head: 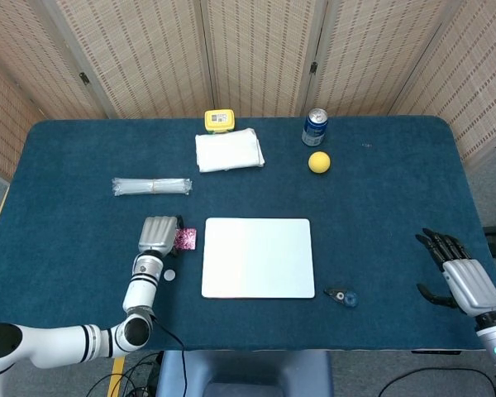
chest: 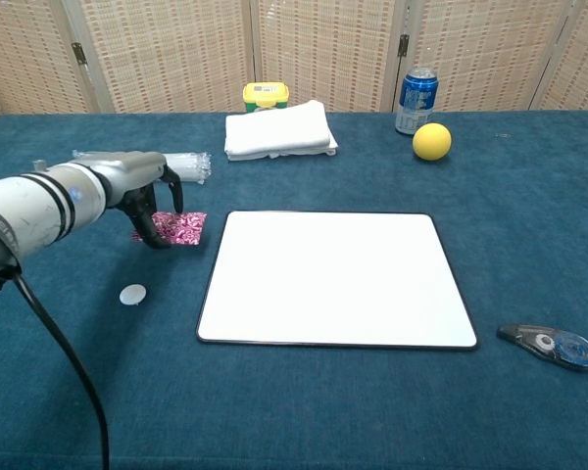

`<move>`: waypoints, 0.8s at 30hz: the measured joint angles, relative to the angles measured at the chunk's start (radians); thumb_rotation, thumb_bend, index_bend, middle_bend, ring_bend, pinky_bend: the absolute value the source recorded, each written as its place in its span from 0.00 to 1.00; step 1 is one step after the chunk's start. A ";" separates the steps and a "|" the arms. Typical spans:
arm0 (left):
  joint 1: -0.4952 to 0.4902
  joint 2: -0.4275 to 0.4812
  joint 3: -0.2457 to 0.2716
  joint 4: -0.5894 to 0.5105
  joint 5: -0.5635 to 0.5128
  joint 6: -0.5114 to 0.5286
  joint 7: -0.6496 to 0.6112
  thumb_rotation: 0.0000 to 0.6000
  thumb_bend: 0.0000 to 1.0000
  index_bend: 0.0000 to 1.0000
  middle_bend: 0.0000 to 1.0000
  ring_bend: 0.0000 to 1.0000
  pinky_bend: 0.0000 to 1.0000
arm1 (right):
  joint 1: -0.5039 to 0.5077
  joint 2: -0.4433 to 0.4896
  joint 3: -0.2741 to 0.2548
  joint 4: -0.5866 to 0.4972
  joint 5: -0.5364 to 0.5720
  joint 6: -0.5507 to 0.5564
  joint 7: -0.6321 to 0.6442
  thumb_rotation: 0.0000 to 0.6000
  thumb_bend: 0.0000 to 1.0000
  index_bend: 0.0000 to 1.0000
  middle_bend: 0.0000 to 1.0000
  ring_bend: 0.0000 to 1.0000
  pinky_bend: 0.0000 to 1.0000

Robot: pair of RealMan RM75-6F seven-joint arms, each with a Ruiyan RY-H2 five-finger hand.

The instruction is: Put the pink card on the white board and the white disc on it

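Observation:
The pink glittery card (head: 187, 239) (chest: 184, 227) sits just left of the white board (head: 258, 257) (chest: 333, 277), its left edge pinched by my left hand (head: 157, 234) (chest: 137, 181). Fingers arch over the card with the thumb at its near left corner. The card looks slightly raised off the cloth. A small white disc (head: 170, 275) (chest: 132, 294) lies on the blue cloth nearer to me than the hand, apart from it. At the table's right front edge my right hand (head: 461, 275) hovers with fingers spread, holding nothing.
A wrapped bundle of straws (head: 151, 186) lies behind the left hand. A folded white towel (head: 228, 150), yellow box (head: 219, 121), blue can (head: 315, 126) and yellow ball (head: 318, 161) stand at the back. A tape dispenser (head: 342, 296) lies right of the board's front corner.

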 measured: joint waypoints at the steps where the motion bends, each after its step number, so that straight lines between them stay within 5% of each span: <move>1: -0.004 -0.003 -0.001 -0.010 0.000 0.008 0.009 1.00 0.27 0.41 1.00 0.98 0.98 | 0.001 0.002 0.000 0.001 -0.001 0.000 0.008 1.00 0.24 0.00 0.00 0.00 0.00; 15: -0.145 -0.144 -0.055 -0.078 -0.059 0.139 0.227 1.00 0.27 0.41 1.00 0.98 0.98 | -0.008 0.036 -0.004 0.040 -0.036 0.047 0.177 1.00 0.24 0.00 0.00 0.00 0.00; 24: -0.225 -0.272 -0.085 -0.005 -0.097 0.143 0.296 1.00 0.27 0.41 1.00 0.98 0.98 | -0.017 0.052 -0.007 0.071 -0.040 0.071 0.278 1.00 0.24 0.00 0.00 0.00 0.00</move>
